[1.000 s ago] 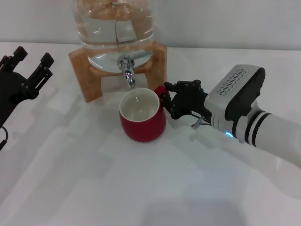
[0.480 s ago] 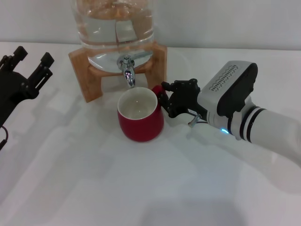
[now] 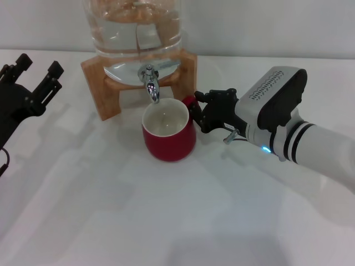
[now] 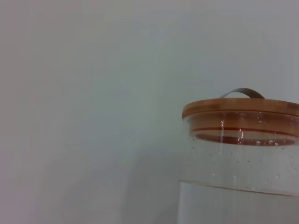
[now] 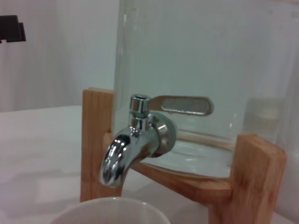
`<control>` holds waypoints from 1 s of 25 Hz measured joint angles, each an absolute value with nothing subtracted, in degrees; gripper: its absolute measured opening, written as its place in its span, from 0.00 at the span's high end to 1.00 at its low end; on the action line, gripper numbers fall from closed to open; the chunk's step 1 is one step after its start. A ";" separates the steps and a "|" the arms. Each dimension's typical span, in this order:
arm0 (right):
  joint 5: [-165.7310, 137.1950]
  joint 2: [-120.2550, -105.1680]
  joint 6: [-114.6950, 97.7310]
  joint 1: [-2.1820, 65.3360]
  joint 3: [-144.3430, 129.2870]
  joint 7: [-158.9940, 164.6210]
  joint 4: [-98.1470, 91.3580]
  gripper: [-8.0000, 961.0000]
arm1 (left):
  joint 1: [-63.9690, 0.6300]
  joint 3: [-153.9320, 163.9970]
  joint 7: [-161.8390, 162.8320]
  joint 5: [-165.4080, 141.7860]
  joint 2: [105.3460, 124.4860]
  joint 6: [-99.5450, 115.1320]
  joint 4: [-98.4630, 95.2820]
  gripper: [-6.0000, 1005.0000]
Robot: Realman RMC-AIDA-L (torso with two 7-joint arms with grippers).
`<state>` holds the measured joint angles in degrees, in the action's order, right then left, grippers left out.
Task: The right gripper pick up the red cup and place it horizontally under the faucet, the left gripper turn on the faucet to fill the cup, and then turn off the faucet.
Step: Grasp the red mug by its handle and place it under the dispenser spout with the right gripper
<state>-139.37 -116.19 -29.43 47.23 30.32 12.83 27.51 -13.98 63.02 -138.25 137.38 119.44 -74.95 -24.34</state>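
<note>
1. The right gripper (image 3: 195, 112) is clenched on the loop handle of the red cup (image 3: 168, 133), reaching in from the cup's 3 o'clock side in the head view.
2. The red cup stands upright on the table (image 3: 166, 221) with its open mouth directly below the spout of the faucet (image 3: 150, 83). The right wrist view confirms this: the cup rim sits just beneath the spout.
3. The left gripper (image 3: 34, 83) is parked at the 9 o'clock edge of the head view, well apart from the faucet, prongs spread and grasping nothing.
4. Progress, as judged: pick-up and placement under the faucet appear essentially done. Remaining: opening the faucet lever with the left gripper, filling, then closing it. The cup interior shows no water yet.
5. Materials:
   - Cup: glossy red ceramic, rounded body, cream-white interior.
   - Faucet: polished chrome, downturned spout, flat lever.
   - Glass jar (image 3: 136, 33): clear, partly filled with water, wooden lid visible in the left wrist view.
   - Wooden stand (image 3: 102, 88): light wood with square legs.
   - Table: smooth, white.
</note>
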 joint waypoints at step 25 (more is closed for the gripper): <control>-139.61 -116.20 -26.99 47.37 31.11 12.90 28.97 0.73 | -14.15 63.30 -138.25 137.37 119.53 -75.06 -24.34 0.25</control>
<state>-139.61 -116.20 -26.99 47.37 31.11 12.90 28.97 -14.15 63.30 -138.25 137.37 119.53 -75.06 -24.34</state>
